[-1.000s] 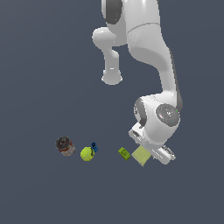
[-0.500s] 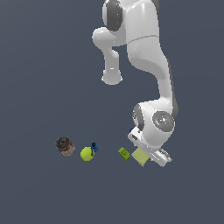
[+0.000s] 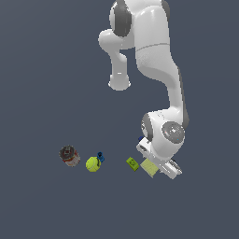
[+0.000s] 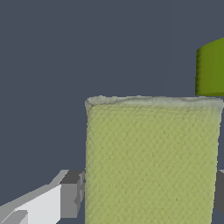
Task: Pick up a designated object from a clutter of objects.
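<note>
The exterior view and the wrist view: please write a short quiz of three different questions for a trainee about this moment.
1. True or false: in the wrist view, the pale pad lies between the two fingers.
2. Multiple choice: in the exterior view, what lies nearest to the pad on its left? A) brownish can B) tennis ball C) small green block
3. Fill in: the small blue item sits right beside the ____.

Key: 1 true; 2 C; 3 tennis ball.
</note>
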You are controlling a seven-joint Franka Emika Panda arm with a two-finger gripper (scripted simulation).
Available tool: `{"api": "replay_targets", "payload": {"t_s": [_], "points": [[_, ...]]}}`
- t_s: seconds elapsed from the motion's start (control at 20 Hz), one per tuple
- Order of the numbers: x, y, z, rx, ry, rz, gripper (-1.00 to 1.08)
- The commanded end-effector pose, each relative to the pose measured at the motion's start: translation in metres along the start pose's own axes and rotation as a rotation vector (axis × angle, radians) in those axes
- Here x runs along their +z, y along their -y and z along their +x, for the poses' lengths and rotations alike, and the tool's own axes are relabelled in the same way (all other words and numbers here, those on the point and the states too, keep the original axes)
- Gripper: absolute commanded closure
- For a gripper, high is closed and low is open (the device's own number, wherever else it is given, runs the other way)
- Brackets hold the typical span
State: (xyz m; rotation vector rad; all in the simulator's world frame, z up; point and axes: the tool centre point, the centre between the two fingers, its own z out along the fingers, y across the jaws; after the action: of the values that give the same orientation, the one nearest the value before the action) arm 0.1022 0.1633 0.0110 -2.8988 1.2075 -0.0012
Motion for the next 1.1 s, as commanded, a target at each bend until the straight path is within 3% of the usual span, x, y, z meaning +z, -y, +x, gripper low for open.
{"api": "replay_targets", "payload": {"t_s": [0.0, 0.55, 1.05], "points": [[0.001, -0.001, 0.001, 0.001, 0.0, -0.002, 1.08], [-0.004, -0.004, 0.001, 0.0, 0.0, 0.0, 1.08], [-0.038, -0.037, 0.013, 0.0, 0.0, 0.0, 1.08]]}}
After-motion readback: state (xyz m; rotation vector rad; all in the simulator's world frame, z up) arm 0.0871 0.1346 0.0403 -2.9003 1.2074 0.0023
